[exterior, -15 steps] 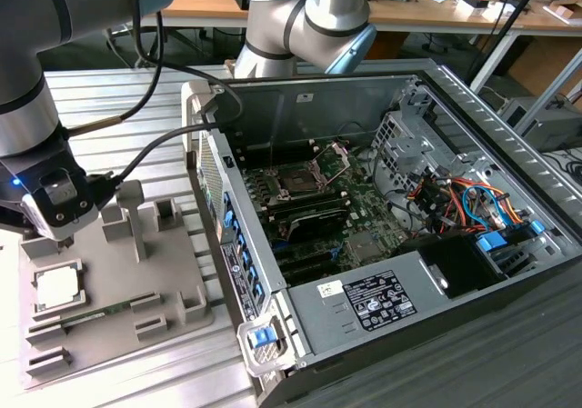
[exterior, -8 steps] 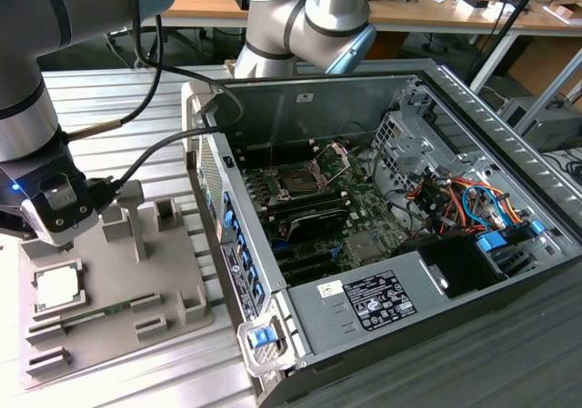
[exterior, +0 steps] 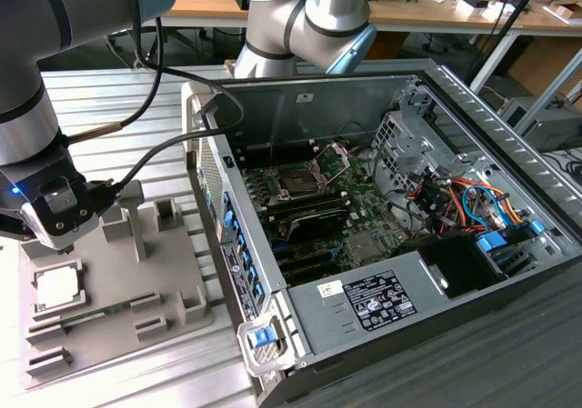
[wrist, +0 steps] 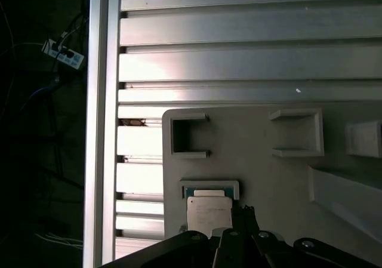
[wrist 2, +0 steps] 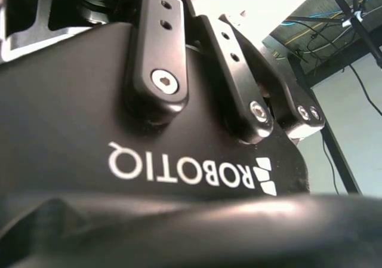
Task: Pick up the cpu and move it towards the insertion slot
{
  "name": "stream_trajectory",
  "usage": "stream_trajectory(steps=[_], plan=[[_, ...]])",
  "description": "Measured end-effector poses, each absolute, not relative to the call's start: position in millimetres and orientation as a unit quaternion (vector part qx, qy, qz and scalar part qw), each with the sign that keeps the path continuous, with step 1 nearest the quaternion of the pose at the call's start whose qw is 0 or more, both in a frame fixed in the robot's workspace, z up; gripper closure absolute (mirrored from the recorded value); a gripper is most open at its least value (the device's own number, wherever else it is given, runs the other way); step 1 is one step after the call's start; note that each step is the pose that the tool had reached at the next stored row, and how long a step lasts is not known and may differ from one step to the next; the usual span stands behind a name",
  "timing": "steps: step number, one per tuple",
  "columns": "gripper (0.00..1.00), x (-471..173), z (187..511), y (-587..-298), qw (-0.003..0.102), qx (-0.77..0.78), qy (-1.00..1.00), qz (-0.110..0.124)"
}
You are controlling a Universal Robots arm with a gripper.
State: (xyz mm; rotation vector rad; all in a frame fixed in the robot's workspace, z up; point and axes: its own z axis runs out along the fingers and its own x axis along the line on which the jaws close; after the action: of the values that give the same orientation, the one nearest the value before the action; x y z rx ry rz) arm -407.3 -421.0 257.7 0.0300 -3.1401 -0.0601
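Lying flat with its pale metal top facing up, the cpu (exterior: 56, 285) sits in a square nest on the grey fixture plate (exterior: 164, 281), at the lower left of the exterior view. We see it as nearly square, so no long axis stands out. Its edges run parallel to the nest walls. A thin green memory stick (exterior: 95, 315) lies just beside it, nearer the frame's lower edge, with its length running across the plate. The gripper (exterior: 59, 231) hangs over the cpu at the left edge of the frame, and it is closed. The insertion slot (exterior: 298, 183) lies well apart, near the frame's centre, inside the open computer case (exterior: 509, 126), with its silver bracket (exterior: 336, 158) tilted up.
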Motion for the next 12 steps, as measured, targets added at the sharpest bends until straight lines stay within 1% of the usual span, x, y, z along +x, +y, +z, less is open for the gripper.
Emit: stream_trajectory(steps=[12], plan=[[0.89,-407.3,256.0,-424.9,0.000,0.010,-1.000,-0.019]])
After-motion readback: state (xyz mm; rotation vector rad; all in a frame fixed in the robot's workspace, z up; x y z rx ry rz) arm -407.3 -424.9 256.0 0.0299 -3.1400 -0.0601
